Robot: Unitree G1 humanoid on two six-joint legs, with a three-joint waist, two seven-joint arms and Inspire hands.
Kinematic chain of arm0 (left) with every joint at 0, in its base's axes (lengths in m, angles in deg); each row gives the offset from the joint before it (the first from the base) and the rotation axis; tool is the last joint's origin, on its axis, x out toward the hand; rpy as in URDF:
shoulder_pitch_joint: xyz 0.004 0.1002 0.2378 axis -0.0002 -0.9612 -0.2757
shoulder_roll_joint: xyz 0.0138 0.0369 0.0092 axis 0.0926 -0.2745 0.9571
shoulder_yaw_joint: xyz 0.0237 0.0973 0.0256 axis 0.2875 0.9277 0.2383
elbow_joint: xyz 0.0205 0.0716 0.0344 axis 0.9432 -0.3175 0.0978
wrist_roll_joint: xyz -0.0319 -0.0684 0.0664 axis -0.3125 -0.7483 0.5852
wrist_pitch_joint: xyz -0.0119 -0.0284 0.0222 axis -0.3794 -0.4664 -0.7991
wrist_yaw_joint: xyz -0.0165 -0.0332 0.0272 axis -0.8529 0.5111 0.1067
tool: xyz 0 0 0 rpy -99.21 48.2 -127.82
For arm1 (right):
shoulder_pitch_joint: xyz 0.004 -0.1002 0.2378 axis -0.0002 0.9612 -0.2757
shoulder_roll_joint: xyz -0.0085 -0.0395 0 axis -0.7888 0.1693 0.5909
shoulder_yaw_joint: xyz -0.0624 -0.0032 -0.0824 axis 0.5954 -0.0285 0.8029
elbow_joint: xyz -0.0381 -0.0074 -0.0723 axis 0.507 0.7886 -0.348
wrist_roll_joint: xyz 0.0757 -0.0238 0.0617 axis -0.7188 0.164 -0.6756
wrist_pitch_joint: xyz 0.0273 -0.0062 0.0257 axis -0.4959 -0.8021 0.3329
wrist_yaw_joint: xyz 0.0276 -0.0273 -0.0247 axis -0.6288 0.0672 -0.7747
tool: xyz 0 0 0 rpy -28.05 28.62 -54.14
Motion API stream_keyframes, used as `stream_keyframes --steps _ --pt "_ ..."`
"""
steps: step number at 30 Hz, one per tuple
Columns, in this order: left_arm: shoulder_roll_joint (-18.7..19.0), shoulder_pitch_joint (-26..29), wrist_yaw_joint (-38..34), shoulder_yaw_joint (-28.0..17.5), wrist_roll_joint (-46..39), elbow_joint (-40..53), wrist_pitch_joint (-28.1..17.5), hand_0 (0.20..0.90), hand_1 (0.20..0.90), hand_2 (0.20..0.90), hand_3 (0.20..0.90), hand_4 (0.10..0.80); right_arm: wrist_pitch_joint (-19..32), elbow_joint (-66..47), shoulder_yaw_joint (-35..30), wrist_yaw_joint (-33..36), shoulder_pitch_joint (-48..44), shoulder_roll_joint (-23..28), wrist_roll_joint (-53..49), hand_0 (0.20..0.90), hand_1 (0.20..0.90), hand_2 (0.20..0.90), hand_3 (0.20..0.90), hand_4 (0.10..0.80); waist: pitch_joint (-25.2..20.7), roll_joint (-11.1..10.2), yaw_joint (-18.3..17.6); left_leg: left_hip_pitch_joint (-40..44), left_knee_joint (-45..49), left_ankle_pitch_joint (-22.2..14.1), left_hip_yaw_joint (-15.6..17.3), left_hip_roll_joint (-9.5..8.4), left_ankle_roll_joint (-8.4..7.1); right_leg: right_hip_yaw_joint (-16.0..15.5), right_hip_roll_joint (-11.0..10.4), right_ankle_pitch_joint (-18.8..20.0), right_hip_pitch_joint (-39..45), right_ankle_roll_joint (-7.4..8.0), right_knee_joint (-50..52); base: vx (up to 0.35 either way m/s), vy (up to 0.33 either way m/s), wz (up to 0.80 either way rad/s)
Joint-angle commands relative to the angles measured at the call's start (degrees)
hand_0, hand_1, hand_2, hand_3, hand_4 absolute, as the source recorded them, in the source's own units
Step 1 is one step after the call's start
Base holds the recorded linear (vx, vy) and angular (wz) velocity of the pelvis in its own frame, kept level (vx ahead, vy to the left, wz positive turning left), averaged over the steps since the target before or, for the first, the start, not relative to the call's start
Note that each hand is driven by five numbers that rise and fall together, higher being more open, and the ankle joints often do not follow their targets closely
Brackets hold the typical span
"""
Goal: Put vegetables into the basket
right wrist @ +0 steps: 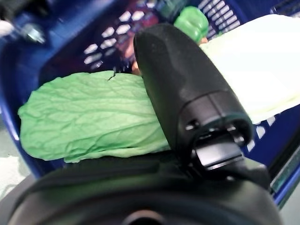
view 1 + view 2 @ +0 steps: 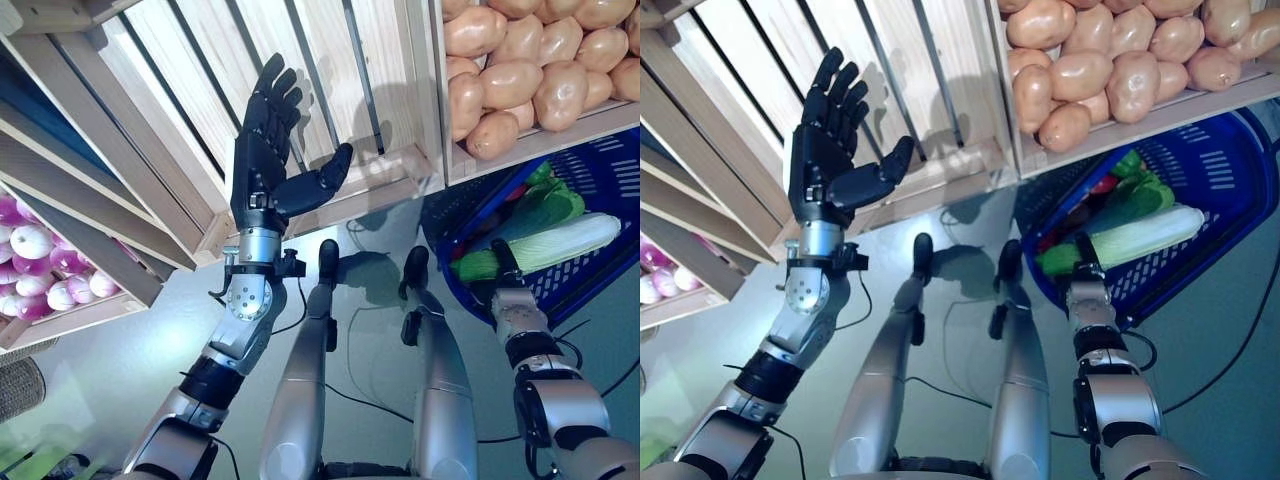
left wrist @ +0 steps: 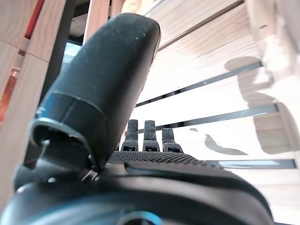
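A blue plastic basket sits at the right below the crates. A long napa cabbage lies slanted across it, its green end lying just inside the near rim. My right hand is at that green end; in the right wrist view its thumb lies over the cabbage leaf, which passes between thumb and palm. More green vegetables lie in the basket behind the cabbage. My left hand is raised with straight, spread fingers before an empty wooden crate, holding nothing.
A wooden crate of potatoes stands above the basket at the upper right. A crate of purple and white onions stands at the far left. The slatted empty crate fills the middle between them.
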Motion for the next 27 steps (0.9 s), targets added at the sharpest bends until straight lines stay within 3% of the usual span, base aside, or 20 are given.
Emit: stream_keyframes --steps 1,8,12,20,25,27 --pt "0.2 1.6 2.6 -3.0 1.0 6.4 -6.5 0.900 0.900 0.900 0.900 0.800 4.7 -4.8 -2.2 3.9 5.4 4.8 -2.5 0.900 0.900 0.900 0.900 0.800 -0.3 3.1 -0.4 -2.7 5.0 -4.0 0.8 -3.89 0.79 0.3 2.6 3.3 2.7 1.19 -2.8 0.000 0.000 0.00" --pt "1.0 1.3 6.1 -2.8 -1.1 6.9 -7.3 0.900 0.900 0.900 0.900 0.800 6.3 -5.0 -2.1 3.5 6.0 5.0 6.2 0.900 0.900 0.900 0.900 0.800 -0.3 2.7 -0.6 0.1 4.1 -4.0 1.1 -3.85 0.51 -0.3 2.9 3.8 5.5 0.94 -4.0 0.001 0.012 -0.01" --pt "1.9 0.5 8.9 -3.2 -3.2 6.9 -7.3 0.900 0.900 0.900 0.900 0.800 6.9 -4.4 -0.2 3.3 6.9 4.7 18.6 0.900 0.900 0.900 0.900 0.800 -0.3 1.9 -0.3 5.9 1.1 -3.9 1.4 -3.51 0.17 -1.1 3.1 3.5 11.6 0.78 -6.2 0.001 0.068 -0.06" --pt "4.9 -4.6 15.6 -5.1 -7.4 5.8 -4.6 0.900 0.900 0.900 0.900 0.800 9.4 -7.4 4.0 -2.7 14.1 2.1 29.5 0.900 0.900 0.900 0.900 0.800 -0.4 0.8 0.1 21.0 -4.1 -4.0 1.3 -1.44 -0.06 -1.5 3.0 2.8 27.4 0.58 -11.9 0.050 0.078 -0.08" --pt "5.4 -12.9 24.1 -6.0 -8.4 3.4 -0.7 0.900 0.900 0.900 0.900 0.800 10.6 -13.4 7.4 -5.4 25.5 -1.5 41.3 0.900 0.900 0.900 0.900 0.800 -6.9 -0.2 0.0 28.8 -9.9 -3.4 1.6 0.38 -0.53 -1.4 2.9 3.2 35.4 0.96 -17.6 0.189 0.063 -0.07" --pt "5.4 -16.4 28.3 -5.7 -7.2 2.7 1.4 0.900 0.900 0.900 0.900 0.800 8.0 -16.8 10.2 -5.4 29.3 -2.1 45.9 0.900 0.900 0.900 0.900 0.800 -9.9 -0.7 -0.3 32.2 -12.6 -2.9 2.1 1.09 -0.68 -1.1 2.8 3.8 38.7 1.23 -20.3 0.231 0.076 -0.06"
